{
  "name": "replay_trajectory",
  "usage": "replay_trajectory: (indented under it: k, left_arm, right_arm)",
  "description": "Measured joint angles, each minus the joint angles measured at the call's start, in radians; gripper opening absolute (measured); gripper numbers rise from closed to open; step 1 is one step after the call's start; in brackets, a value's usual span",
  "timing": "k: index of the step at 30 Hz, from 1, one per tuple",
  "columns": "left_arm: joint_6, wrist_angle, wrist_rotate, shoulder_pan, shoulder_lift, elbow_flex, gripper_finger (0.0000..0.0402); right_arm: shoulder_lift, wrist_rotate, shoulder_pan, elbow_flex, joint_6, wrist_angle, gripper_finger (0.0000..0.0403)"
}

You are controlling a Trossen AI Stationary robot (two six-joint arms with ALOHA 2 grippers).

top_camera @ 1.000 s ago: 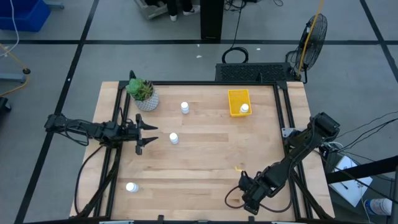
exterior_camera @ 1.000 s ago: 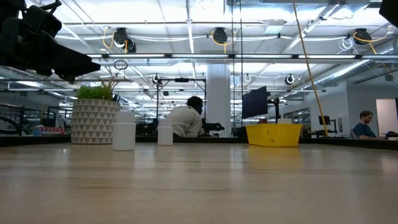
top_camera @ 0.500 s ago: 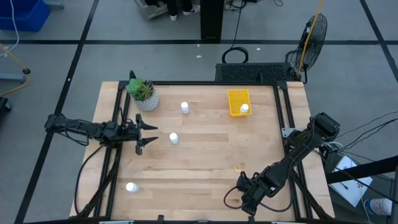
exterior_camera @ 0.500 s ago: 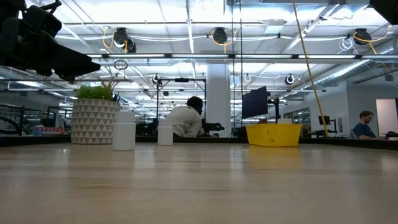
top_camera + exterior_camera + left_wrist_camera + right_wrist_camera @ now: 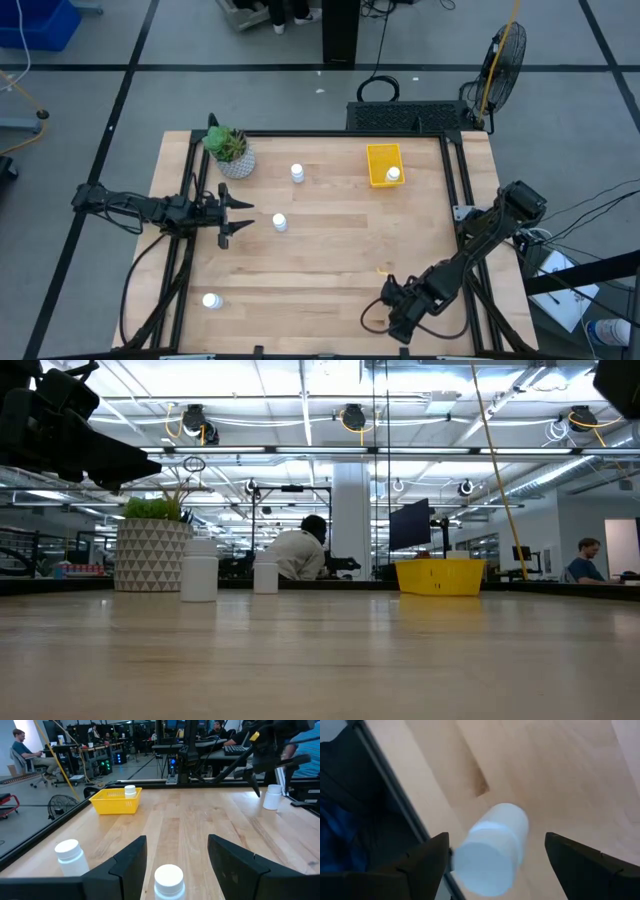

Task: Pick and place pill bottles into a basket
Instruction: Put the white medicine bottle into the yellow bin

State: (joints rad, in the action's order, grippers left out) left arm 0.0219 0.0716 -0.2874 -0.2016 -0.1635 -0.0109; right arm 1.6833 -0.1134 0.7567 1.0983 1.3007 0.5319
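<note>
Yellow basket (image 5: 384, 163) holding one white pill bottle (image 5: 393, 175), three bottles upright on table, one more upright at near edge (image 5: 492, 850)

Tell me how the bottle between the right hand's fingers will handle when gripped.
The bottle seems to stand upright, so it may tip over if nudged. Smooth white plastic: possibly slippery. The right hand is open around it.

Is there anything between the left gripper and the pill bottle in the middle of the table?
No. In the high view, only bare wood lies between the left gripper and that pill bottle.
</note>
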Motion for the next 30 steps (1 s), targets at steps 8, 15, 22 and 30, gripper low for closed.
replay_trajectory:
  k: [8, 15, 22, 30]
  left_arm:
    - [0.000, 0.000, 0.000, 0.000, 0.000, 0.000, 0.0214]
    - [0.000, 0.000, 0.000, 0.000, 0.000, 0.000, 0.0214]
    - [0.000, 0.000, 0.000, 0.000, 0.000, 0.000, 0.0214]
    - [0.000, 0.000, 0.000, 0.000, 0.000, 0.000, 0.0214]
  right_arm:
    - [0.000, -0.020, 0.000, -0.017, 0.016, -0.013, 0.0320]
    - [0.000, -0.019, -0.001, -0.017, 0.020, -0.012, 0.0301]
    - [0.000, -0.021, -0.001, -0.017, 0.017, -0.012, 0.0196]
    - [0.000, 0.014, 0.000, -0.017, -0.084, -0.014, 0.0165]
